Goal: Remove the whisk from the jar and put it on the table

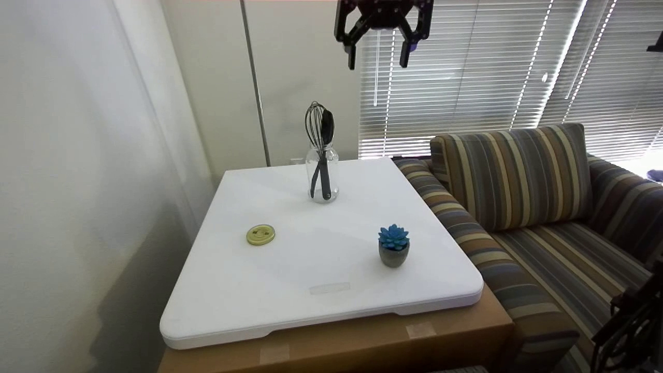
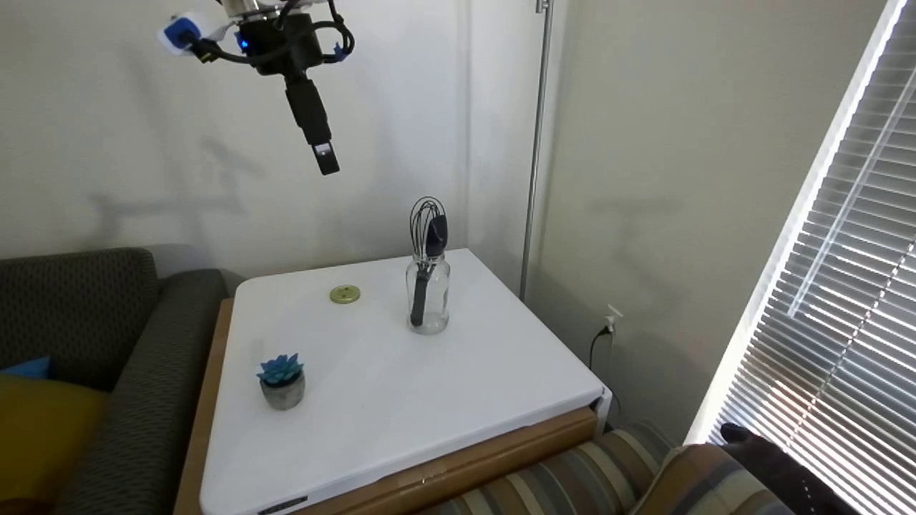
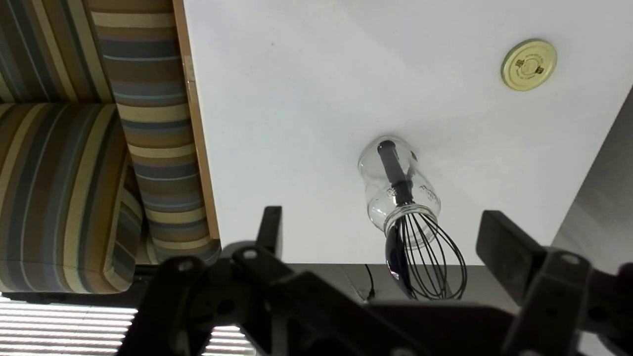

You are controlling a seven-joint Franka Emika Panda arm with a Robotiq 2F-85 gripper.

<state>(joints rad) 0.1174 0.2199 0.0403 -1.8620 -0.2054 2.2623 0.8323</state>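
Observation:
The whisk (image 1: 313, 124) stands head up in the clear glass jar (image 1: 333, 178), its black handle down inside. The whisk also shows in an exterior view (image 2: 418, 223) and in the wrist view (image 3: 437, 257). A dark spoon-like utensil (image 1: 327, 127) stands in the same jar, touching or very close to the whisk head. The jar is upright on the white table (image 1: 290, 274), towards one end. My gripper (image 1: 378, 57) is open and empty, in the air above the table and higher than the whisk. In the wrist view the whisk head appears between the spread fingers, apart from both.
A yellow-green disc (image 1: 260, 234) lies flat on the table. A blue succulent in a grey pot (image 1: 393, 246) stands near another edge. A striped sofa (image 1: 518, 176) adjoins one side. A dark sofa (image 2: 86, 300), walls and a metal pole (image 2: 537, 157) are around the table.

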